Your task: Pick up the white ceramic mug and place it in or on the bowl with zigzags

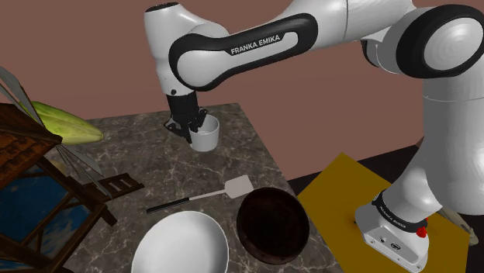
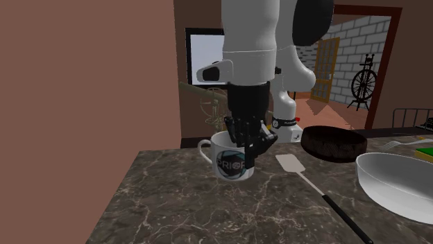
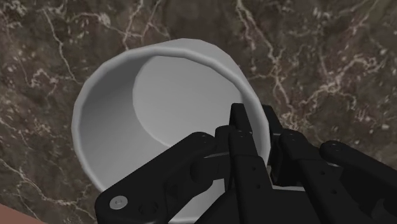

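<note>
White arm (image 1: 256,43), black 2-finger claw (image 1: 192,133), perhaps red button (image 1: 421,231)

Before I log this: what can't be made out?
Zigzags: none legible on the dark bowl or white bowl, shoulder view.
Near rim of the white bowl: cut off by the shoulder view's bottom edge.
Print on the white mug: second exterior view, partly covered by the gripper.
Handle end of the spatula: cut off by that view's bottom edge.

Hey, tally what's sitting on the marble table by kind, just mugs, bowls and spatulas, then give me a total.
Mugs: 1, the white mug
Bowls: 2, a white bowl and a dark bowl
Spatulas: 1, the spatula
Total: 4
</note>
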Tool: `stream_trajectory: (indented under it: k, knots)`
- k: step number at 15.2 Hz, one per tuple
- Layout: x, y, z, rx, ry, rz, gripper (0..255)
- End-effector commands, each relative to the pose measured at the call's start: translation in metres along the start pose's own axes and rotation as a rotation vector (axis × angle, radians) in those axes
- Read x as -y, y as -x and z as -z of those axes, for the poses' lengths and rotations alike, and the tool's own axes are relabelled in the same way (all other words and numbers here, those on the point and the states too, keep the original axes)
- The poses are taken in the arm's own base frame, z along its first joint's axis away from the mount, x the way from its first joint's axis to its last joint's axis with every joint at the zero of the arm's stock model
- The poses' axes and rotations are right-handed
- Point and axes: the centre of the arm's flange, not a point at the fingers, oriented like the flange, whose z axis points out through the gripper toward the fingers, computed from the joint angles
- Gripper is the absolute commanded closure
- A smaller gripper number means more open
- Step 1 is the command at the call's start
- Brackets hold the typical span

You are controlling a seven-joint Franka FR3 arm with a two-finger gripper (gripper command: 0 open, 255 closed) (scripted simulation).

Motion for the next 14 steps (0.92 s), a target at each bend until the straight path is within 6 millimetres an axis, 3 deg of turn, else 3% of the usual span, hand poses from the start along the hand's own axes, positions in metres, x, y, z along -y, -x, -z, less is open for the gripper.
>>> stream_trajectory:
  k: [1, 14]
  knots:
    - [0.0, 0.001, 0.01, 0.0, 0.0, 0.0, 255]
    - [-0.004, 0.007, 0.078, 0.0, 0.0, 0.0, 255]
